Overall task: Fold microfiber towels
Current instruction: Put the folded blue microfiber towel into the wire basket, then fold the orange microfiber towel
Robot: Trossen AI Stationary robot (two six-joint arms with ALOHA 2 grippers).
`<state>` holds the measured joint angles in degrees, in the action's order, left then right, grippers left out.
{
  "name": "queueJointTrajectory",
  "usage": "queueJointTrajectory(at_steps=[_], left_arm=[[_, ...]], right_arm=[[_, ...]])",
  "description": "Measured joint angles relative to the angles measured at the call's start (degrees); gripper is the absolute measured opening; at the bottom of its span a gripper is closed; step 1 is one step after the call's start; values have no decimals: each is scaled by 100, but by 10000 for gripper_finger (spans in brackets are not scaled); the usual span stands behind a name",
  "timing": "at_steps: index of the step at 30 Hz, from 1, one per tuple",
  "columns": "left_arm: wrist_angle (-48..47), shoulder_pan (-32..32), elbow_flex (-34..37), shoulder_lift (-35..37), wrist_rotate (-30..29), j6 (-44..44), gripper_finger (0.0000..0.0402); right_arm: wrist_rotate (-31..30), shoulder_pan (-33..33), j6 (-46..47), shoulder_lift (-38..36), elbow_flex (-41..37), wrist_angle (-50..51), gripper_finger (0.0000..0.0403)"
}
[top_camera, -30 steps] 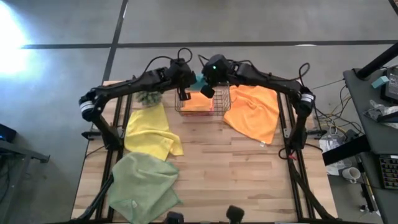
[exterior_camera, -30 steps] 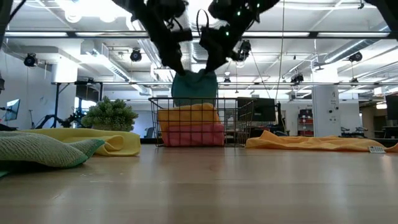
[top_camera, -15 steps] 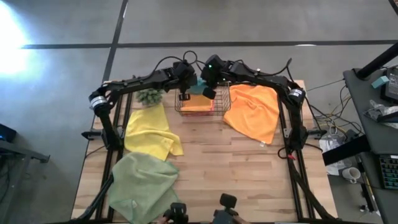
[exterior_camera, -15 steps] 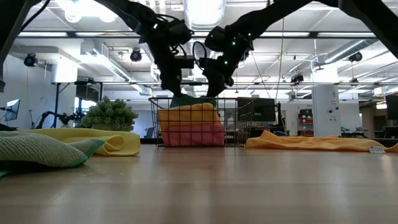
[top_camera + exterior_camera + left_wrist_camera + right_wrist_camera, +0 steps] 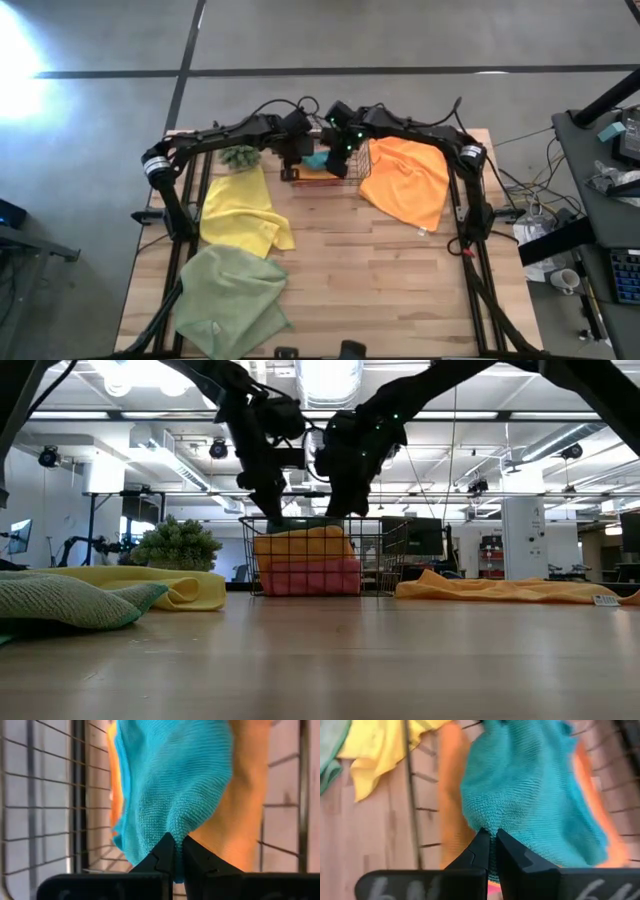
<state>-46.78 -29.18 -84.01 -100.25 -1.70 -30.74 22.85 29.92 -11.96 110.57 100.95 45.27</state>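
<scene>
A teal towel [image 5: 317,159] lies stretched between my two grippers inside the dark wire basket [image 5: 382,560], on top of an orange towel [image 5: 300,543] that rests on a pink one [image 5: 305,575]. My left gripper [image 5: 293,158] is shut on the teal towel's left end and my right gripper [image 5: 338,160] on its right end. Both slant down into the basket. A yellow towel [image 5: 240,210] and a sage green towel [image 5: 230,295] lie crumpled on the table's left side. Another orange towel [image 5: 405,180] lies spread at the right. My left gripper [image 5: 176,840] pinches a bunched edge of the teal towel [image 5: 172,822] between its fingertips, slanting down from above. The cloth runs away from the fingers and drapes over the orange towel [image 5: 240,810] in the basket. Whether one layer or several, I cannot tell. My right gripper [image 5: 489,835] pinches the teal towel's opposite edge [image 5: 487,817] between its fingertips, slanting down from above. From the pinch the cloth spreads out slack across the orange towel [image 5: 452,805] inside the basket wires.
A spiky green ball plant [image 5: 238,155] stands just left of the basket at the far edge. The basket's wire walls [image 5: 45,795] close in on both grippers. Bare wood [image 5: 370,280] takes up the table's middle and near right.
Both grippers have gone down into the basket and tipped their fingers more steeply downward, staying shut. The teal towel, which hung between them above the basket, has sunk onto the orange towel inside.
</scene>
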Motion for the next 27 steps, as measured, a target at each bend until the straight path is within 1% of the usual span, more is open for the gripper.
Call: queueJointTrajectory(at_steps=[3,7,8,12,16,21,24,27], left_arm=[[-214,-1,0,11,192,13,2],[-478,2,0,11,869,28,2],[-505,16,0,11,957,43,2],[-519,43,2,9,1001,190,16],[-525,42,2,9,998,197,47],[-525,43,2,9,985,199,97],[-589,43,-43,20,855,339,129],[-642,43,-173,102,731,491,158]], right_arm=[[17,-110,43,0,2,0,11],[-24,-132,43,9,4,207,11],[-31,-134,43,19,4,234,11],[-35,-140,9,23,4,260,19],[-36,-156,13,23,4,258,41],[-39,-154,148,10,4,257,89],[-42,-153,148,-85,4,286,116],[-36,-110,138,-283,4,393,134]])
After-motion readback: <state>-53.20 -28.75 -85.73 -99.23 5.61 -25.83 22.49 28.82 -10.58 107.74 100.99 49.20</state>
